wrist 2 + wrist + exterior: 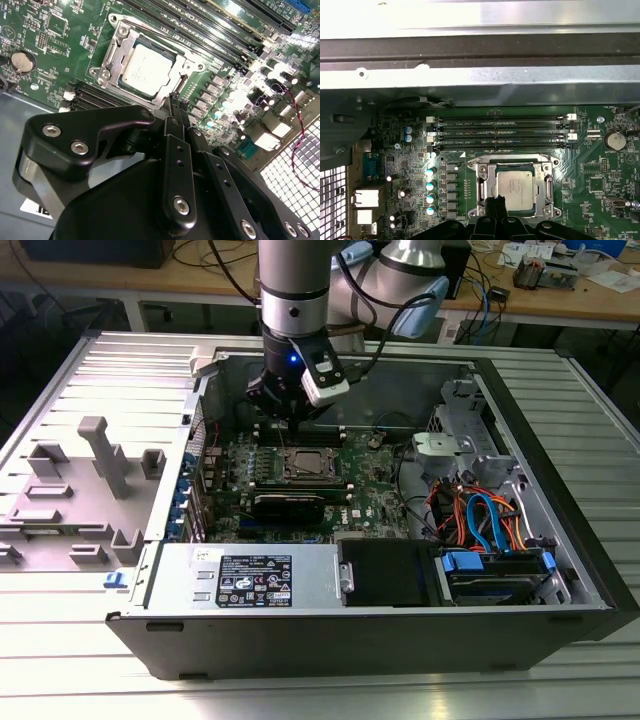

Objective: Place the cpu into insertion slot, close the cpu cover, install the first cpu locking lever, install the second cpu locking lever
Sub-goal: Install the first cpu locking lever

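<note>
The cpu [147,70] [514,185] lies flat in the insertion slot [306,465] on the green board. The cpu cover [116,50] [485,186] lies down around it, and the chip shows through its window. A thin metal lever [165,44] runs along one side of the socket. My gripper [173,102] [495,201] hangs low over the board, its black fingers pressed together in a point right at the socket's edge. In the exterior view the gripper [290,422] stands just behind the socket. I see nothing between the fingers.
Long black memory slots [500,132] [210,35] lie beside the socket. The case's metal wall [470,75] rises close behind them. A power supply [250,580], a black box [385,575] and orange and blue cables [480,515] fill the near side. Grey plastic parts [100,455] lie at the exterior view's left.
</note>
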`<state>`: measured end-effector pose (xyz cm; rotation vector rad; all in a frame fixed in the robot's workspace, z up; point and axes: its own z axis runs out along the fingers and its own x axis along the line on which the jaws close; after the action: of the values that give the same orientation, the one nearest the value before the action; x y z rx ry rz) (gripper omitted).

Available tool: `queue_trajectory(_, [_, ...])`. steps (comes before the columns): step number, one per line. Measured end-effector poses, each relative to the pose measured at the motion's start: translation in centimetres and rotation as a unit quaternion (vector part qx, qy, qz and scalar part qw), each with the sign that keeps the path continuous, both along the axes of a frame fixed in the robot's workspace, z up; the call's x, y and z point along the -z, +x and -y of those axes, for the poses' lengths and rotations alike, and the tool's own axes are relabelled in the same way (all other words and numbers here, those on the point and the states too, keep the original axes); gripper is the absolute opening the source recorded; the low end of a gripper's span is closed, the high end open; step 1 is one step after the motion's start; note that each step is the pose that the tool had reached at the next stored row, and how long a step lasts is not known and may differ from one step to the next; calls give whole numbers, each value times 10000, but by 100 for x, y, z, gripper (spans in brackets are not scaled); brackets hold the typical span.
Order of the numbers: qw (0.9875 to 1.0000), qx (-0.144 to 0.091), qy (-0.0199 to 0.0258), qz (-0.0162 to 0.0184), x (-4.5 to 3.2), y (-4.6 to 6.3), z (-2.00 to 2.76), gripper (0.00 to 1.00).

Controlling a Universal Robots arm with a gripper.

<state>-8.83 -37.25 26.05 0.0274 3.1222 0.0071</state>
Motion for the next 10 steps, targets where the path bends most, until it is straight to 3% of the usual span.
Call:
queue_trajectory(2, [10000,-81,13,27,4,-2,0,11])
queue_trajectory(6, [9994,-355,32,26,9,-14,1,11])
queue_trajectory(10, [9992,-401,33,26,11,-95,0,11])
